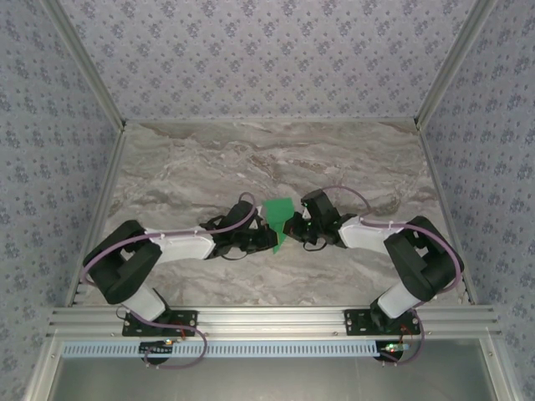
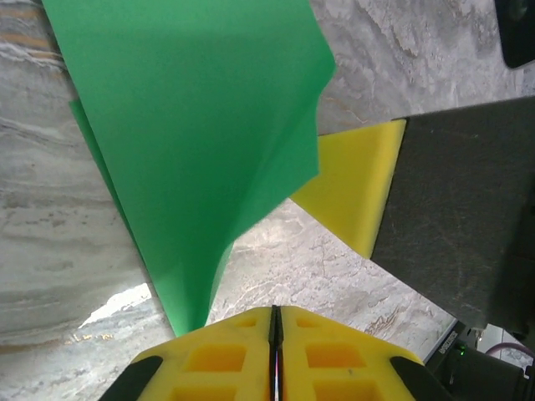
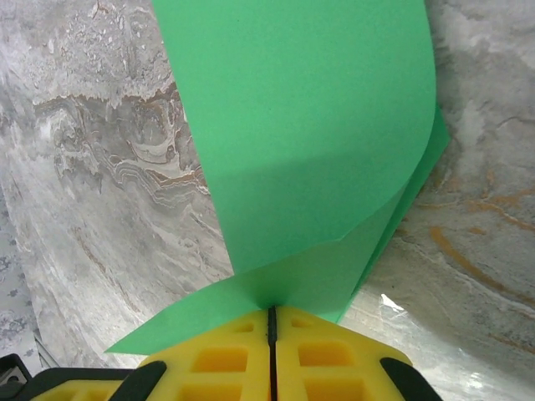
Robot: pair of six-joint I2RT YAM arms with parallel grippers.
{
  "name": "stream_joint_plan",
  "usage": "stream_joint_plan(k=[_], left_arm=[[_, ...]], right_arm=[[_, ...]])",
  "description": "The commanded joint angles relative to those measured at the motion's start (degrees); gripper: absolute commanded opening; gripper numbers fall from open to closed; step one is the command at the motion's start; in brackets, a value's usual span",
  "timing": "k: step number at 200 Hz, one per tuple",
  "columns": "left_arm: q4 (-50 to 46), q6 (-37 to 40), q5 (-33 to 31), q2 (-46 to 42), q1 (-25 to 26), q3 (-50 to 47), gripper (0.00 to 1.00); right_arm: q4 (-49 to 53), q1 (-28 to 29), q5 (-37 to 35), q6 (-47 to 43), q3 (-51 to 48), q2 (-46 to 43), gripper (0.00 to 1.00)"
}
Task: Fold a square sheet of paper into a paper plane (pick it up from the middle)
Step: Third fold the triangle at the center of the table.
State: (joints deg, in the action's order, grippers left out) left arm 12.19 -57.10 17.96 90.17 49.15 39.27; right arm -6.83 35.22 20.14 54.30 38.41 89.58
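Marble table [image 1: 251,159] open around; right gripper [image 3: 272,311] pinches edge of green sheet [image 3: 309,125]

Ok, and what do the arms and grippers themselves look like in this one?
Both match: the left arm and right arm have black joints, a white forearm shell and a lilac cable looped along each. The left gripper and right gripper carry bright yellow fingers with rectangular recesses moulded in, on black bodies.
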Motion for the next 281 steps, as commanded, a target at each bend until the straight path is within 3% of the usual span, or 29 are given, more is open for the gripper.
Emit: stream_joint_plan(k=[1, 74, 210, 281], left_arm=[[1.41, -0.81, -1.33, -0.72, 0.67, 1.12, 0.10], [3.64, -2.49, -1.03, 2.48, 2.18, 1.40, 0.09], [-2.85, -1.18, -5.43, 7.69, 2.18, 2.79, 0.05], [-4.63, -0.03, -4.86, 8.41, 2.18, 3.40, 0.04]], right_arm=[[2.46, -0.33, 0.88, -2.73, 2.38, 1.87, 0.10], [2.74, -0.48, 0.30, -2.72, 3.29, 4.82, 0.09], [4.46, -0.86, -2.12, -1.58, 0.72, 3.94, 0.08], [4.09, 1.53, 0.65, -6.61, 3.38, 2.03, 0.08]])
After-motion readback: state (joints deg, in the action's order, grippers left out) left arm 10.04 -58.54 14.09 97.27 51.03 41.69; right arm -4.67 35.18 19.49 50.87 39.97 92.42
